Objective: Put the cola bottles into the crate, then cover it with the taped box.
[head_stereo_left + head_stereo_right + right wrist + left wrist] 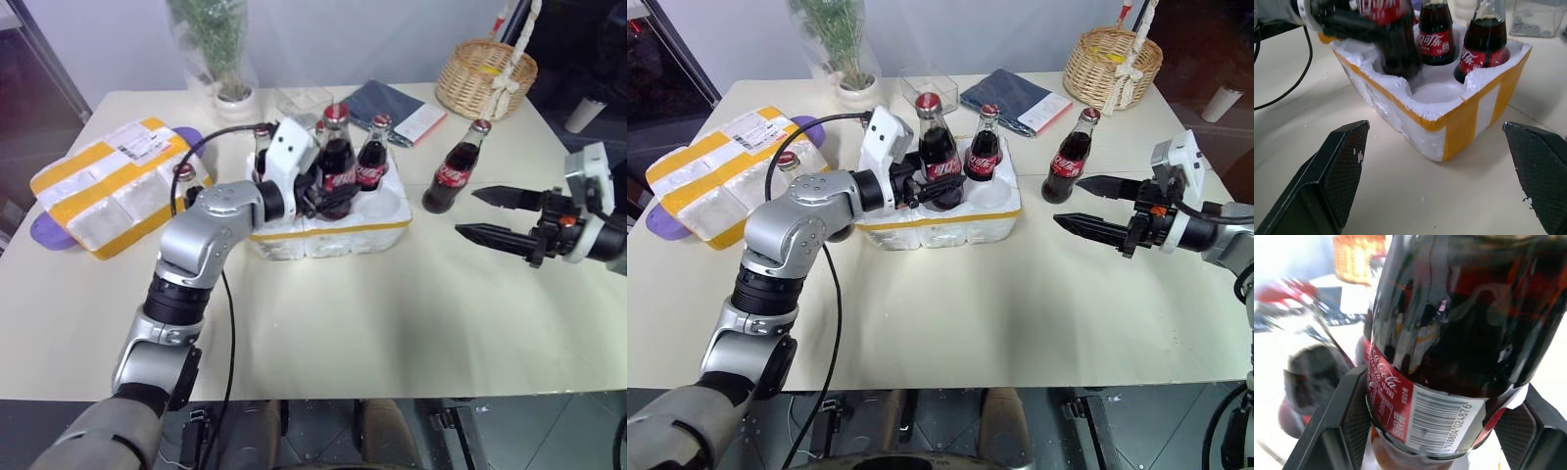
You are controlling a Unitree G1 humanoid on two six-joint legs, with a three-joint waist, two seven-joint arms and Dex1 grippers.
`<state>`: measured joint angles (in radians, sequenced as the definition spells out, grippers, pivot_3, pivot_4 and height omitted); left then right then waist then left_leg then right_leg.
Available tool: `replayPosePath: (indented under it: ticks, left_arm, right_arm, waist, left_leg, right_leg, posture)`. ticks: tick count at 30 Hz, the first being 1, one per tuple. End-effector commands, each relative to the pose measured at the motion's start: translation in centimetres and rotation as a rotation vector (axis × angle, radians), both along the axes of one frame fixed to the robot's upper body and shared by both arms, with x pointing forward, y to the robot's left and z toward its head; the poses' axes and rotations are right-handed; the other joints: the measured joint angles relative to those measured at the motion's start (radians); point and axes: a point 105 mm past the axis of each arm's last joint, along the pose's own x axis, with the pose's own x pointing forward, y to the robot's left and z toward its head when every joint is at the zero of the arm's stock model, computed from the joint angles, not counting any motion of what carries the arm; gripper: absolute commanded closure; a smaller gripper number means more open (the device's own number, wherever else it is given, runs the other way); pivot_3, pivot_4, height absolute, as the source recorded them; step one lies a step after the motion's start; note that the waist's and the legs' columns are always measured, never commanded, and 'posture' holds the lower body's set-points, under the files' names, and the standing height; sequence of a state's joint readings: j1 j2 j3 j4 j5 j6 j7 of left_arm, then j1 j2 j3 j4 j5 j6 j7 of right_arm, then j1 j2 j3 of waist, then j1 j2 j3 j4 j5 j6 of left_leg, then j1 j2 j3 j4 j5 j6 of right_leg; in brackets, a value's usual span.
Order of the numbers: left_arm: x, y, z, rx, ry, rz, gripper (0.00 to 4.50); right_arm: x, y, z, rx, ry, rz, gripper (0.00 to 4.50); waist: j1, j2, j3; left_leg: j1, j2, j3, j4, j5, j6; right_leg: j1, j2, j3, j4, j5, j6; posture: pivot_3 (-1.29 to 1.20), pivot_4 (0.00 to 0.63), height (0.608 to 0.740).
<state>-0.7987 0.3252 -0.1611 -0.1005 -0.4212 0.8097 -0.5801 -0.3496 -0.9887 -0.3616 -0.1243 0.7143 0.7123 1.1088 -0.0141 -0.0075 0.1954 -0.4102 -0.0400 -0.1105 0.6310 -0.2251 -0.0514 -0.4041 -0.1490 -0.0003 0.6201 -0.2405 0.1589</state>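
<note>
Crate (950, 223) sat mid-table (1019, 323), white foam with one yellow band; taken as the landmark throughout.

Left gripper (931, 186) was over the crate's near-left holes, fingers (1347, 426) clamped on either side of a cola bottle (935, 147) at its label. Head views showed that bottle upright, base only at the hole's mouth, neck and red cap rising clear above the gripper. The left wrist view gave what the head views could not: the barcode panel and red label pressed between the two black pads, glass dark and full.

A second bottle (983, 145) stood in a hole just right of the held one. The right wrist view showed a third bottle (1485, 41) seated at the crate's far corner, and one round hole (1435, 93) bare at the near corner. The left eye view showed another cap (263, 130) behind the left wrist, at the crate's far-left side. One bottle (788, 164) stood just left of the crate, partly behind the left arm.

Last bottle (1068, 157) stood on the table right of the crate, apart from it. Right gripper (1087, 204) hung right of the crate, near that bottle, fingers spread wide with nothing between them.

Taped box (720, 176) lay well left of the crate, label up. Wicker basket (1112, 67) sat far right behind the crate.
</note>
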Motion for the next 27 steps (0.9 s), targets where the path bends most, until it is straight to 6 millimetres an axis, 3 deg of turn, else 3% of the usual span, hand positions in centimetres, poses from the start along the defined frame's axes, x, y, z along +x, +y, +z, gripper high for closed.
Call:
replayPosePath:
  ticks: [1, 3, 5, 8, 12, 15, 23, 27]
  left_arm:
    - [-1.0, -0.2, 1.7, 0.035, -0.057, -0.039, 1.69]
    - [-0.9, 0.0, 1.3, 0.067, -0.036, -0.031, 0.66]
    - [-0.7, 0.2, 0.7, 0.111, -0.025, -0.027, 0.06]
    - [-0.3, 0.4, 0.2, 0.141, -0.030, -0.012, 0.06]
    - [-1.1, 1.5, 2.2, 0.041, -0.066, -0.036, 0.06]
    - [-3.7, 4.1, 2.8, -0.014, -0.072, -0.100, 0.06]
    - [-11.6, 13.0, 1.0, 0.015, 0.034, -0.046, 0.06]
    - [-12.3, 16.9, 0.2, 0.011, 0.061, 0.153, 0.06]
  right_arm:
    - [0.1, 0.2, 0.9, -0.012, -0.047, 0.006, 0.00]
    - [0.3, 0.1, 0.6, -0.011, -0.045, 0.002, 0.00]
    - [0.5, 0.1, 0.4, -0.012, -0.045, -0.003, 0.00]
    - [0.8, 0.2, 0.3, -0.008, -0.047, -0.003, 0.00]
    - [0.9, 0.4, 0.3, -0.002, -0.048, 0.009, 0.00]
    - [1.2, 0.5, 0.0, 0.001, -0.043, 0.014, 0.00]
    - [1.7, 0.7, -0.8, 0.002, -0.023, 0.038, 0.00]
    - [1.8, 0.6, -0.8, -0.002, -0.019, 0.051, 0.00]
  waist:
    - [0.002, 0.000, 0.000]
    - [0.002, 0.000, 0.000]
    - [0.002, 0.000, 0.000]
    - [0.002, 0.000, 0.000]
    - [0.000, 0.000, 0.000]
    - [-0.009, 0.000, 0.000]
    - [-0.018, 0.000, 0.000]
    - [0.000, 0.000, 0.000]
  left_leg:
    - [0.000, 0.000, 0.000, 0.000, 0.000, 0.000]
    - [0.000, 0.000, 0.000, 0.000, 0.000, 0.000]
    - [0.000, 0.000, 0.000, 0.000, 0.000, 0.000]
    - [0.000, 0.000, 0.000, 0.000, 0.000, 0.000]
    - [0.000, 0.000, 0.000, 0.000, 0.000, 0.000]
    - [0.000, 0.000, 0.000, 0.000, 0.000, 0.000]
    - [0.000, 0.001, 0.000, 0.000, 0.000, 0.000]
    - [0.001, 0.001, 0.000, 0.000, 0.000, 0.000]
  right_leg:
    - [0.000, 0.000, 0.000, 0.000, 0.000, 0.000]
    - [0.000, 0.000, 0.000, 0.000, 0.000, 0.000]
    - [0.000, 0.000, 0.000, 0.000, 0.000, 0.000]
    - [0.001, 0.000, 0.000, 0.000, 0.000, 0.000]
    - [0.001, 0.000, 0.000, 0.000, 0.000, 0.000]
    - [0.000, 0.000, 0.000, 0.000, 0.000, 0.000]
    - [0.000, 0.000, 0.000, 0.001, 0.000, 0.000]
    - [0.001, 0.000, 0.000, 0.000, -0.001, -0.001]
  posture:
    - [0.00, 0.150, 0.737]
    - [0.00, 0.150, 0.737]
    - [0.00, 0.150, 0.737]
    - [0.00, 0.150, 0.737]
    - [0.00, 0.150, 0.737]
    - [0.00, 0.150, 0.737]
    - [0.00, 0.150, 0.737]
    - [0.00, 0.150, 0.737]
